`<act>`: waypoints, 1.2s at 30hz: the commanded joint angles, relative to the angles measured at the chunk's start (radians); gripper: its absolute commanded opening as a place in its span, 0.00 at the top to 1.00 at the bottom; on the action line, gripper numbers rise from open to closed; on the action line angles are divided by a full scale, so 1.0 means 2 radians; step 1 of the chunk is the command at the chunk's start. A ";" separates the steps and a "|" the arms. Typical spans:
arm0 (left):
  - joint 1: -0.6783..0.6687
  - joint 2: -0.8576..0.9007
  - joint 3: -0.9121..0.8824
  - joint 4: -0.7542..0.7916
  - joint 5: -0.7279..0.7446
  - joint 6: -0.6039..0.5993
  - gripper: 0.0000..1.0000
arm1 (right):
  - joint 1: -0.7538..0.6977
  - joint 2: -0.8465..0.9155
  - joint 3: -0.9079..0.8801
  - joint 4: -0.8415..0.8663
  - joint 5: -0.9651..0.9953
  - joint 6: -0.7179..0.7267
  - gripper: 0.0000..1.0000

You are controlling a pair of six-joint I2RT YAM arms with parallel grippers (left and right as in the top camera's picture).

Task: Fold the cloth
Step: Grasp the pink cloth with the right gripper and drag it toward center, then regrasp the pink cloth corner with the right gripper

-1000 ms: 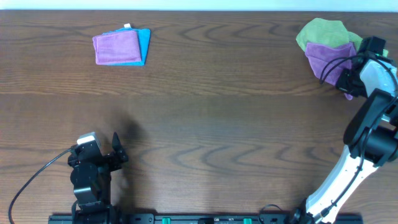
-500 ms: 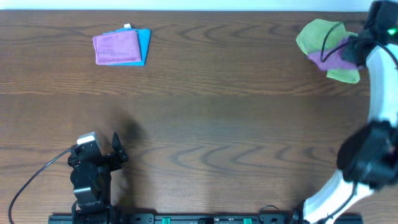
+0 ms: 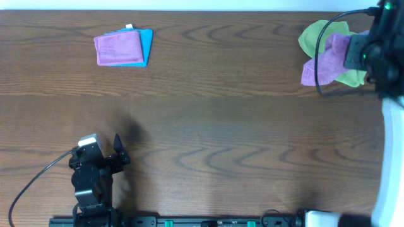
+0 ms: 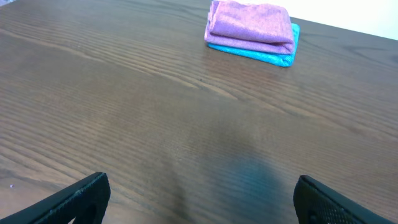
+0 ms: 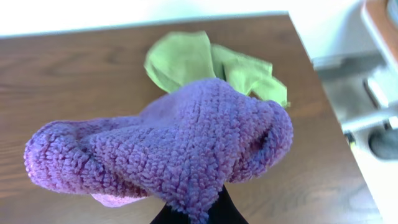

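Note:
The purple cloth (image 3: 323, 61) hangs bunched at the table's far right, lifted above the wood and partly over the lime-green cloth (image 3: 319, 31). My right gripper (image 3: 355, 53) is shut on it. In the right wrist view the fuzzy purple cloth (image 5: 168, 143) fills the middle and drapes over my closed right gripper (image 5: 193, 214), hiding most of the fingers. My left gripper (image 3: 120, 153) rests near the front left, far from the cloth. Its jaws stand open in the left wrist view (image 4: 208, 205), with only bare wood between them.
A neatly folded purple cloth (image 3: 118, 48) lies on a folded blue cloth (image 3: 147, 43) at the back left; both show in the left wrist view (image 4: 252, 25) (image 4: 277, 58). The green cloth (image 5: 186, 59) lies crumpled near the table's right edge (image 5: 323, 106).
My right arm has risen and swung toward the back, pulling the purple cloth up off the green one; it now hangs leftward. The left arm has not moved.

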 commanded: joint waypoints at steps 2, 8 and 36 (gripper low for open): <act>0.002 -0.003 -0.012 -0.007 -0.009 0.008 0.05 | 0.031 -0.097 -0.029 0.002 -0.024 -0.022 0.98; 0.002 -0.003 -0.012 -0.007 -0.009 0.008 0.05 | 0.089 -0.242 -0.131 0.008 -0.036 -0.037 0.99; 0.002 -0.003 -0.012 -0.007 -0.009 0.008 0.05 | 0.150 -0.106 -0.153 0.042 -0.184 -0.049 0.01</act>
